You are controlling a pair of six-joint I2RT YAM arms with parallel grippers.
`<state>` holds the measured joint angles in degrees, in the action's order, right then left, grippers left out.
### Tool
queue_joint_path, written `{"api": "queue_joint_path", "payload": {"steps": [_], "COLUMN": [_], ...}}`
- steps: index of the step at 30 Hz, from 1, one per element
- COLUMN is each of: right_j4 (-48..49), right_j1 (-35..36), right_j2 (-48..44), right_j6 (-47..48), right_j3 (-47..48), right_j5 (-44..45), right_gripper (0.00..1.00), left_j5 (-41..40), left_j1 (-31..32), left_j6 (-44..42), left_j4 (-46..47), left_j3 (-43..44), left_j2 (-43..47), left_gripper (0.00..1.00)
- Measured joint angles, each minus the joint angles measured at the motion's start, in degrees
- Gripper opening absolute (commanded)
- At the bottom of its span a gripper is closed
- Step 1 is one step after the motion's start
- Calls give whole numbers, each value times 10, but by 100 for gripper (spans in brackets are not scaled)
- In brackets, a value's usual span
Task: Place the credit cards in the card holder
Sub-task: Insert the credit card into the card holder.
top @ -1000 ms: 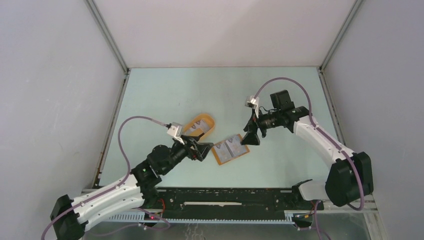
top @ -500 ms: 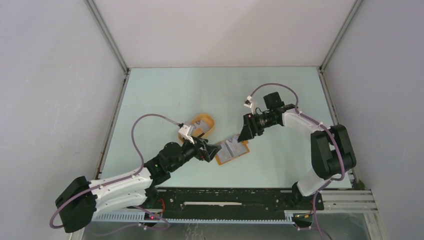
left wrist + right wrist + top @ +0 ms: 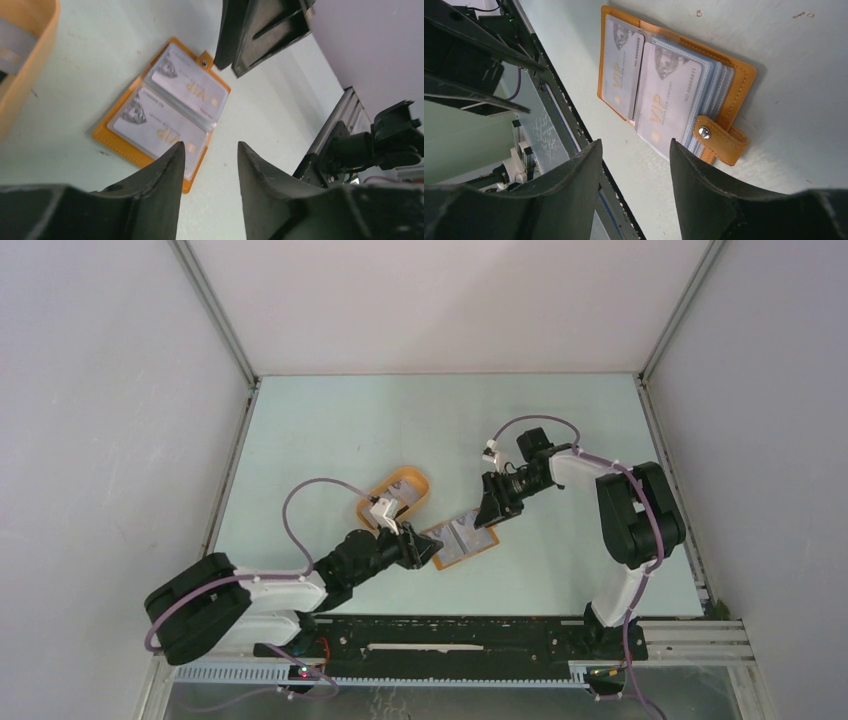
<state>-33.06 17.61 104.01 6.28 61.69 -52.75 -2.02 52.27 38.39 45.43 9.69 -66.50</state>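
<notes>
The orange card holder [image 3: 461,540] lies open and flat on the table between both grippers. Two pale VIP credit cards [image 3: 621,65] [image 3: 668,87] sit in its clear sleeves, one on each half, also plain in the left wrist view [image 3: 187,90]. Its snap tab [image 3: 720,138] sticks out at one edge. My left gripper [image 3: 426,548] hovers at the holder's left edge, open and empty. At the holder's far right corner my right gripper [image 3: 489,514] is open too, with nothing between its fingers. Another grey card [image 3: 11,45] lies in the orange tray.
The oval orange tray [image 3: 420,481] stands just behind the left gripper, partly hidden by the left wrist. The black rail [image 3: 450,635] runs along the near table edge. Grey walls close in the left, right and back sides.
Both arms have dropped and drawn in toward the open card holder, the left from the left, the right from the far right. Both pairs of jaws have narrowed but stay open.
</notes>
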Motion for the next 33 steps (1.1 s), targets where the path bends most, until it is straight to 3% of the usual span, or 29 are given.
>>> {"api": "queue_joint_path", "payload": {"steps": [5, 33], "right_j4": [-6, -27], "right_j1": [1, 2], "right_j2": [5, 55], "right_j6": [0, 4], "right_j3": [6, 21], "right_j5": [4, 7], "right_gripper": [60, 57], "left_j5": [10, 23], "left_j1": [0, 0], "left_j6": [15, 37], "left_j4": [31, 68], "left_j3": [1, 72], "left_j2": [-74, -243], "left_gripper": [32, 26]}}
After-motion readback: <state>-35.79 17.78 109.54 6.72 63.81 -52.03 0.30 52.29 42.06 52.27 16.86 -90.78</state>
